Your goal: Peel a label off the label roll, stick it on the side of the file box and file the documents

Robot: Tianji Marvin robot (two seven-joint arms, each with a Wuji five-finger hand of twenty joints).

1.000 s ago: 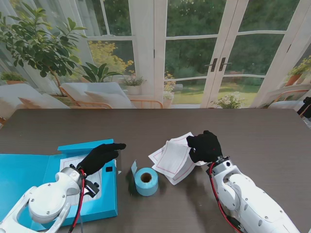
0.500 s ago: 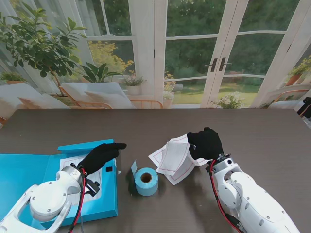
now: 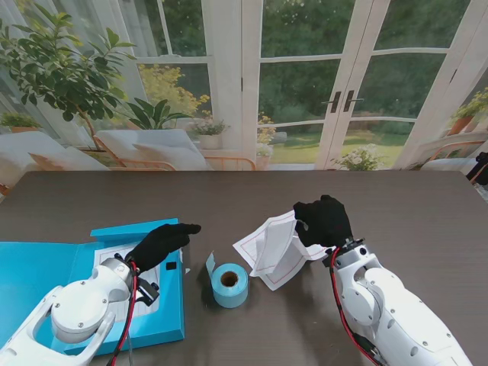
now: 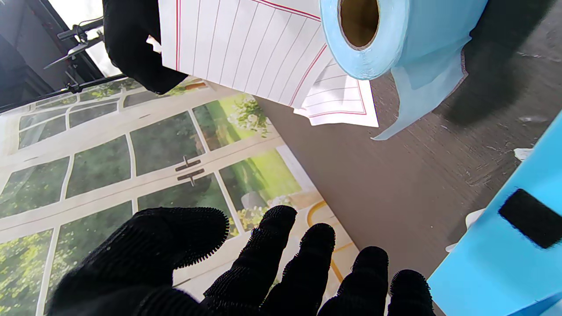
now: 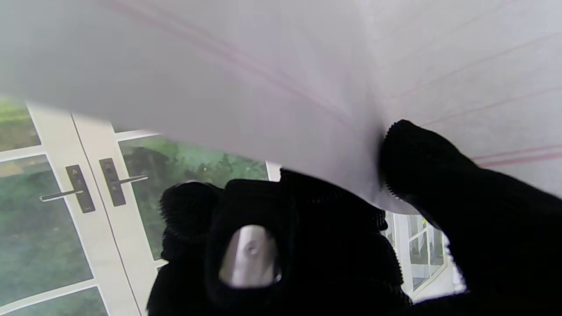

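Documents (image 3: 276, 250), white ruled sheets with red borders, are lifting at their far right edge, the near corner seeming to touch the table (image 3: 412, 206), right of the label roll (image 3: 229, 284). Right hand (image 3: 324, 222) is pinching them; right wrist view is showing thumb and fingers (image 5: 421, 162) clamping paper. Left hand (image 3: 160, 245) is hovering, spread and holding nothing, over the open blue file box (image 3: 46, 274); its wrist view is showing the roll's loose tail.

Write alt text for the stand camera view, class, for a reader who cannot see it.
The right robot hand pinches a sheaf of lined documents, lifting one edge off the dark table. The left robot hand hovers open over an open blue file box, with a blue label roll between them.
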